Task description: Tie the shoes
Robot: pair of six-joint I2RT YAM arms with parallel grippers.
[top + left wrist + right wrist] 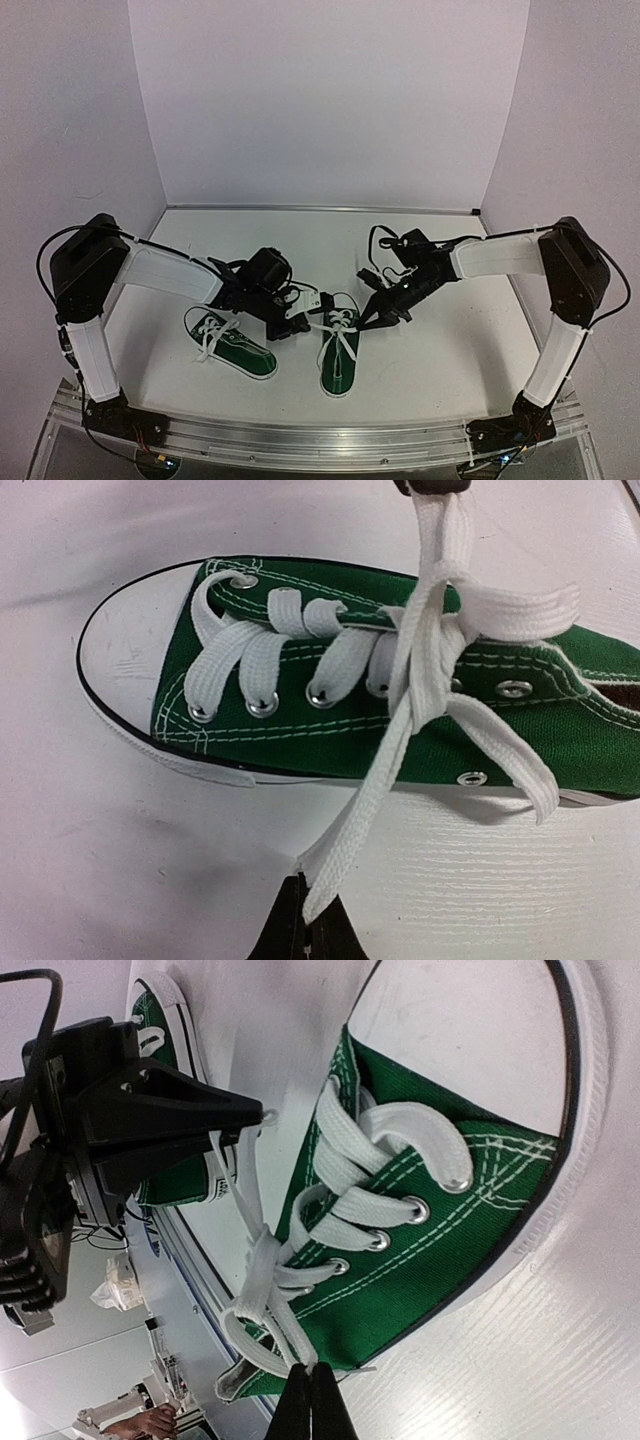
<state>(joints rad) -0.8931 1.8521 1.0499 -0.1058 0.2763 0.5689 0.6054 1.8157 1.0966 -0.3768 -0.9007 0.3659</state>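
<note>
Two dark green shoes with white laces lie on the table. My grippers work on the right shoe [338, 365]. The left gripper [303, 316] is shut on one lace end [370, 790], which runs taut from the crossed laces over the tongue to its tips [303, 880]. The right gripper [370, 321] is shut on the other lace end [291, 1336], right at the shoe's side near the ankle opening [309, 1364]. The laces [430, 650] are crossed and bunched above the top eyelets. The left shoe [235, 348] lies apart with loose laces.
An aluminium rail [320, 440] runs along the near table edge under the arm bases. White walls close the back and both sides. In the right wrist view the left gripper [262, 1117] sits close to the shoe's far side.
</note>
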